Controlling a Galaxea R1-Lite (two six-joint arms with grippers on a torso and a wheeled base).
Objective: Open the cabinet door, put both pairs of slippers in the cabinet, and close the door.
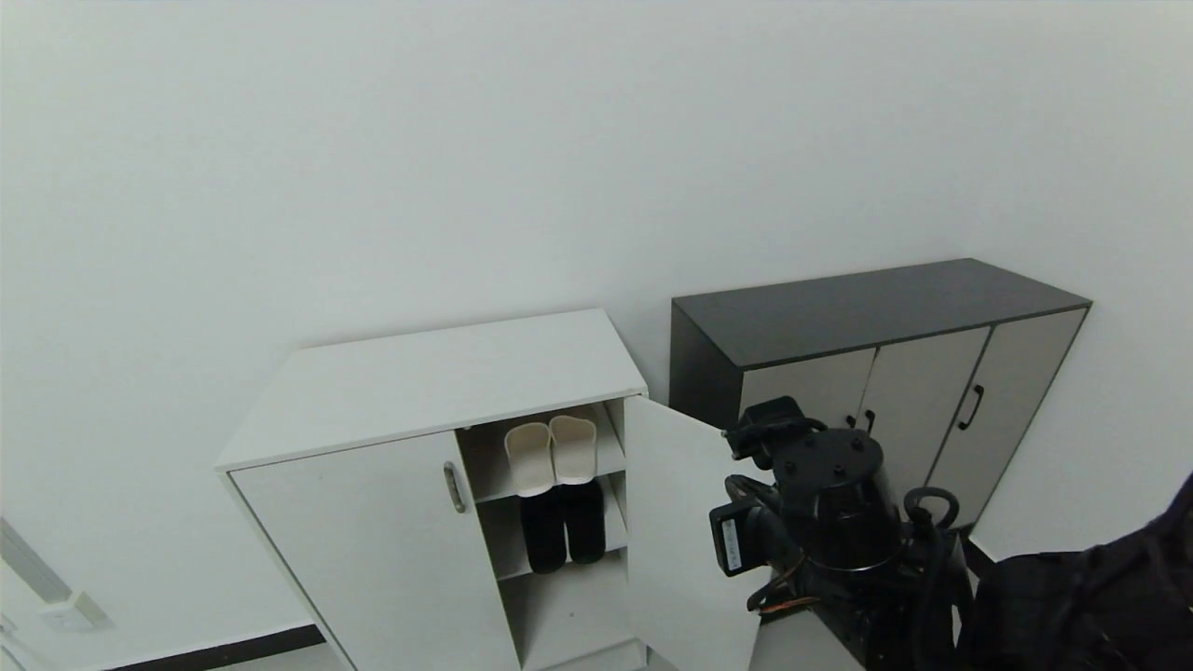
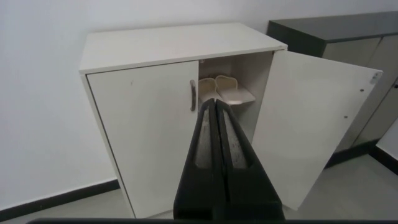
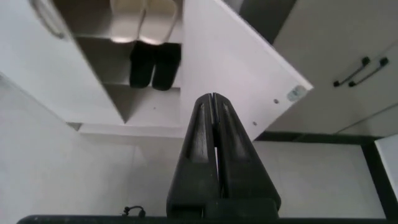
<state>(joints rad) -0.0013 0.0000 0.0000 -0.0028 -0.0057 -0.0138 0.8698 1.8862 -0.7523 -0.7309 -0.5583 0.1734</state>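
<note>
The white cabinet (image 1: pixel 438 382) stands against the wall, its left door (image 1: pixel 373 550) closed and its right door (image 1: pixel 685 531) swung open. A cream pair of slippers (image 1: pixel 552 454) lies on the upper shelf. Below it, a black pair of slippers (image 1: pixel 562 527) lies on the middle shelf. My right arm (image 1: pixel 820 503) is just outside the open door. The right gripper (image 3: pixel 213 96) is shut and empty, pointing at the door's outer edge (image 3: pixel 249 74). My left gripper (image 2: pixel 216 101) is also shut and empty. It points toward the cabinet's opening from well back.
A dark cabinet (image 1: pixel 876 312) with grey doors stands right beside the white one, close behind the open door. The bottom shelf (image 3: pixel 149 109) of the white cabinet is bare. Bare floor (image 3: pixel 74 168) lies in front. A wall socket (image 1: pixel 70 610) sits low on the left.
</note>
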